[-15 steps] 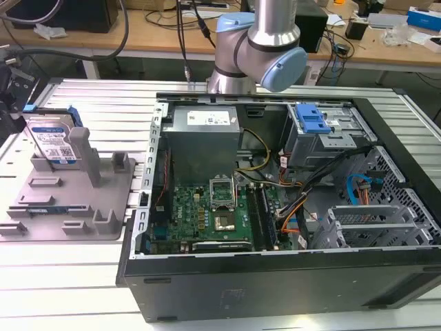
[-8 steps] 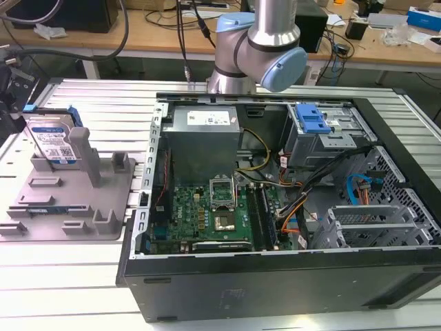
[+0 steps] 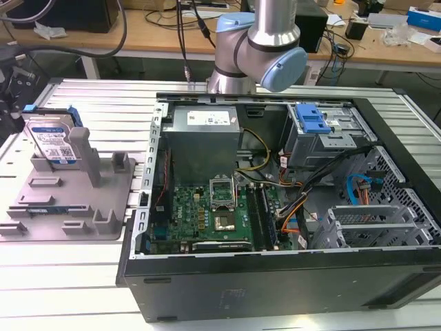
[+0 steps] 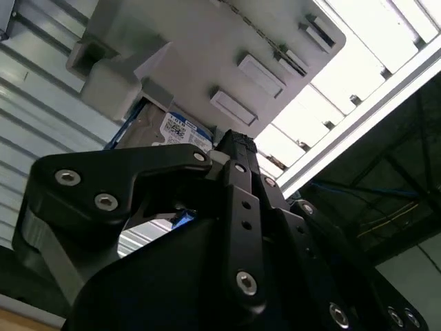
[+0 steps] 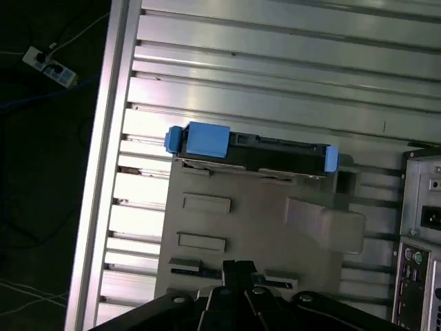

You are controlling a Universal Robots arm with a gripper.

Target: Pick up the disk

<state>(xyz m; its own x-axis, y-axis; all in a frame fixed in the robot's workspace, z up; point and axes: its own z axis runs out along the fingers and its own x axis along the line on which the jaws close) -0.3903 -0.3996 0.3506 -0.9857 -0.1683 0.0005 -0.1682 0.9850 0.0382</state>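
One disk (image 5: 275, 157) is standing edgewise in the grey tray (image 5: 262, 221), crosswise ahead of the gripper (image 5: 238, 269) (jaws pressed together, empty).

Disk (image 3: 49, 138) upright in tray (image 3: 76, 207); post (image 3: 83, 153) flanks it; top edge unobstructed.

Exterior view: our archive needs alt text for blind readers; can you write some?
The disk stands on edge in a grey fixture tray at the exterior view's left, on a ribbed metal table. Beside it, toward the right, an open computer case lies on its side, motherboard showing, with the robot arm behind it.
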